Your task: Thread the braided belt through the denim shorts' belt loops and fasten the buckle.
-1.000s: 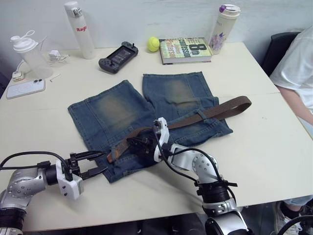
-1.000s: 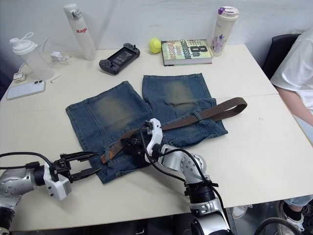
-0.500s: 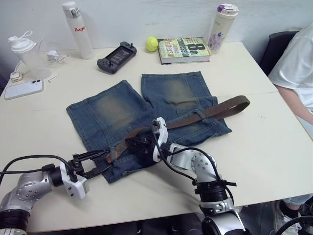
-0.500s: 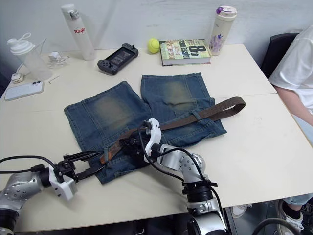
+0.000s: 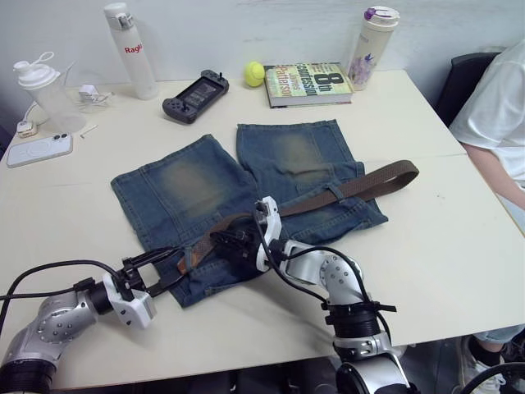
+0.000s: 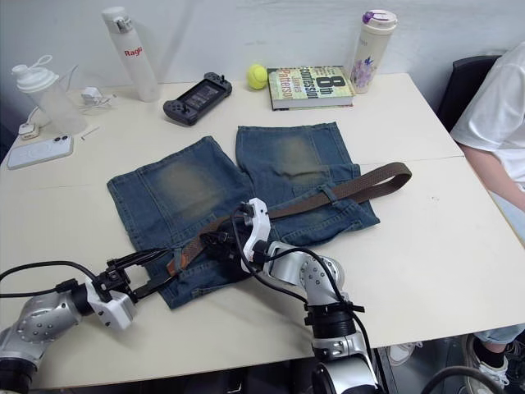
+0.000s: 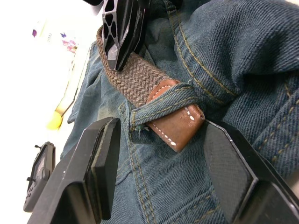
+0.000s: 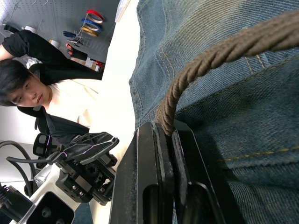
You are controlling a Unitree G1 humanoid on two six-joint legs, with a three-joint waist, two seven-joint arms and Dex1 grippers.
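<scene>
On near-left waistband, belt tip pokes through one loop. My left gripper spread around tip; my right gripper pinches belt. Shorts lie flat; remaining loops, buckling left.

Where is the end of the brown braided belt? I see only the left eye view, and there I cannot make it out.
Observer: In the left wrist view, the brown leather tip of the brown braided belt pokes out through a blue denim belt loop.
Operator: Does the left pincer hold it?
Observer: No. The left pincer is open, with one of its black fingers on each side of the tip.
Operator: And the right pincer?
Observer: The right wrist view shows the right pincer shut on the belt's strap.
</scene>
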